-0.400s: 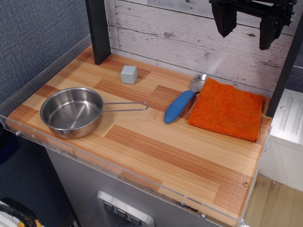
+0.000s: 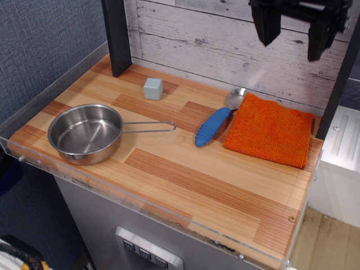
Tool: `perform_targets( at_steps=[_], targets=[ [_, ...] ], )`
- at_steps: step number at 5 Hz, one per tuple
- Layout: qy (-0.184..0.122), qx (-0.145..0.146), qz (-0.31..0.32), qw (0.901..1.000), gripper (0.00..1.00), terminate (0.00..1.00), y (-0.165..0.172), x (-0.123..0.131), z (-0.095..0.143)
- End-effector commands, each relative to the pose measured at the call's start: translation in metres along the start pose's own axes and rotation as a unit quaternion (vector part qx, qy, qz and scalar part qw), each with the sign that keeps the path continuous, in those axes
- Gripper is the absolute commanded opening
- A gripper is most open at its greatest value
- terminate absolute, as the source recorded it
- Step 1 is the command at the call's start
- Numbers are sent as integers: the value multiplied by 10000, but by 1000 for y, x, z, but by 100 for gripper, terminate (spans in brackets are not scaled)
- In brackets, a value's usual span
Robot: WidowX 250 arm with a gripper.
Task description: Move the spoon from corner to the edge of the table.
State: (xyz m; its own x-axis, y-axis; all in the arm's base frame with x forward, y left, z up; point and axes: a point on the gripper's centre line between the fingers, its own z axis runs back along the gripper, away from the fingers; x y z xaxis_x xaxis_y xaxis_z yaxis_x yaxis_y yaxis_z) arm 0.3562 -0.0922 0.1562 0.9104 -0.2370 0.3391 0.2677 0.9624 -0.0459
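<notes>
Blue-handled spoon [image 2: 216, 122] beside orange cloth [image 2: 270, 129], bowl edge partly hidden; gripper [image 2: 291, 39] open, empty, top cropped.

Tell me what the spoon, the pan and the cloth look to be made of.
Spoon: shiny metal bowl, likely steel; the ribbed, matte blue handle looks like rubber or soft plastic.
Pan: brushed, reflective metal, probably stainless steel, with a thin wire handle.
Cloth: orange fabric with a nubby, looped pile, possibly microfibre or terry.
</notes>
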Motion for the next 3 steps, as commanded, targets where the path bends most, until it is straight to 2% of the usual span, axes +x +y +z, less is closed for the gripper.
perform_targets(
  at_steps=[1, 3],
  targets=[
    [29, 169, 298, 9994, 100, 0, 27, -25, 5],
    [121, 291, 399, 9987, 100, 0, 56, -46, -17]
  ],
)
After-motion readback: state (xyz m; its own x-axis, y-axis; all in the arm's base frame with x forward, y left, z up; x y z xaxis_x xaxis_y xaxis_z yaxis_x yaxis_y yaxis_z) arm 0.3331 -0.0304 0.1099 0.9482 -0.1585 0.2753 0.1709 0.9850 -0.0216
